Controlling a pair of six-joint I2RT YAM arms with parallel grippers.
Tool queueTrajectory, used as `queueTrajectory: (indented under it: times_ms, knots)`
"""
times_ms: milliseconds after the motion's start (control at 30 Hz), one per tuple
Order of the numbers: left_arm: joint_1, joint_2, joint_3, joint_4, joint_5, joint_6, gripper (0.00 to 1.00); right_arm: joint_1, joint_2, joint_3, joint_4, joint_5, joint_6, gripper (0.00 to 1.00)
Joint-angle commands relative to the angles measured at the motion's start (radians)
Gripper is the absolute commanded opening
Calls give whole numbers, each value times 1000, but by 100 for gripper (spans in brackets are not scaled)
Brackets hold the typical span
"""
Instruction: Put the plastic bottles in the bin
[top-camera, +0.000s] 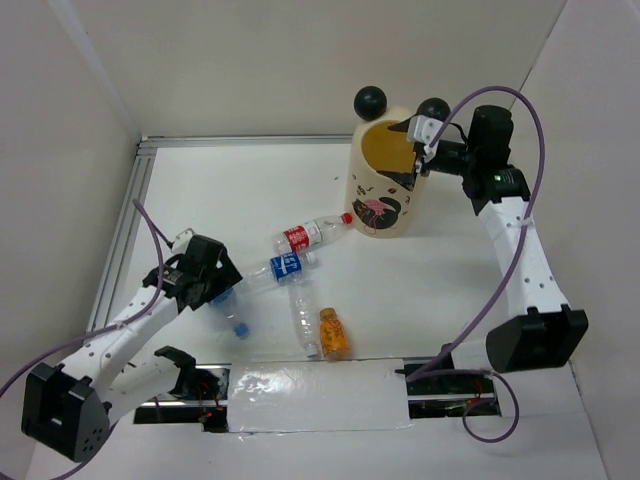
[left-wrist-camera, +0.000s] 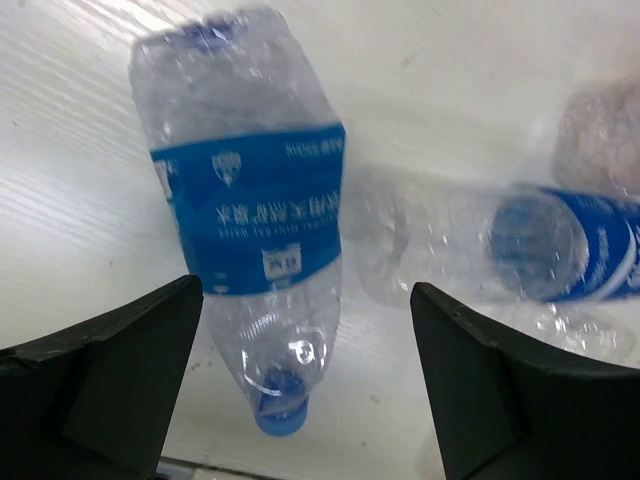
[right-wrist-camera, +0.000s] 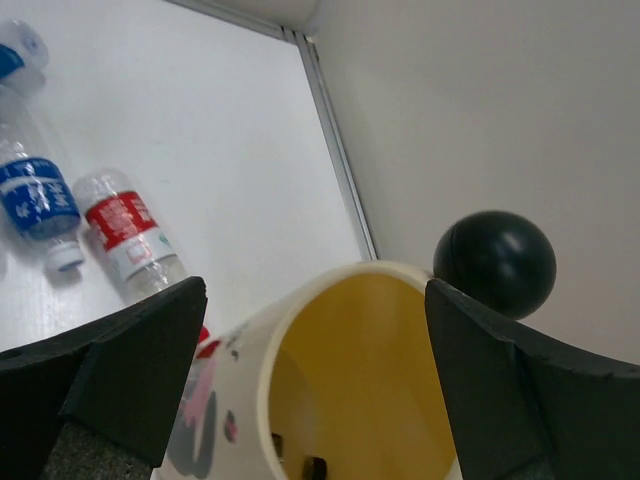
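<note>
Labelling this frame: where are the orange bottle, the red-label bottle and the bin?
orange bottle (top-camera: 334, 335), top external view, on its body.
red-label bottle (top-camera: 297, 238), top external view, on its red label.
bin (top-camera: 366, 182), top external view, on its cream side wall.

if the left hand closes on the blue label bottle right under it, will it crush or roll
Probably light: the blue-label bottle looks empty and see-through. Its dented thin walls suggest it will buckle under the left hand rather than stay stiff. It lies on its side on the table, so a nudge may roll it.
</note>
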Motion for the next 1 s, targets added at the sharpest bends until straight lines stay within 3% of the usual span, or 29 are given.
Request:
queueTrajectory:
  times_ms: [0,300,533,600,633,733,767,800,900,933,967]
  knots:
    - [75,86,31,0,-4,63,98,34,-99,-51,-14,8,104,96]
    - [222,241,50,118,30,204,100,16,-221,-214,-14,26,146,97]
    - [232,407,69,195,74,256,100,7,-241,-256,4,17,164,98]
    - [232,436,70,195,85,256,96,7,-251,-266,4,17,164,98]
    - [232,436,70,205,94,265,91,7,-251,-266,4,17,164,98]
    - [232,395,70,204,105,265,47,-2,-261,-266,4,6,173,91]
    - [232,379,79,204,105,276,25,-3,-261,-266,-9,6,173,88]
    - [232,338,88,184,114,276,16,-3,-261,-266,-20,-6,173,85]
    - [201,257,146,118,123,276,0,-12,-261,-255,-61,-17,173,61]
    - [177,197,167,101,124,276,0,-12,-271,-255,-78,-17,173,50]
    - [163,166,192,87,152,276,0,-12,-271,-255,-78,-17,173,29]
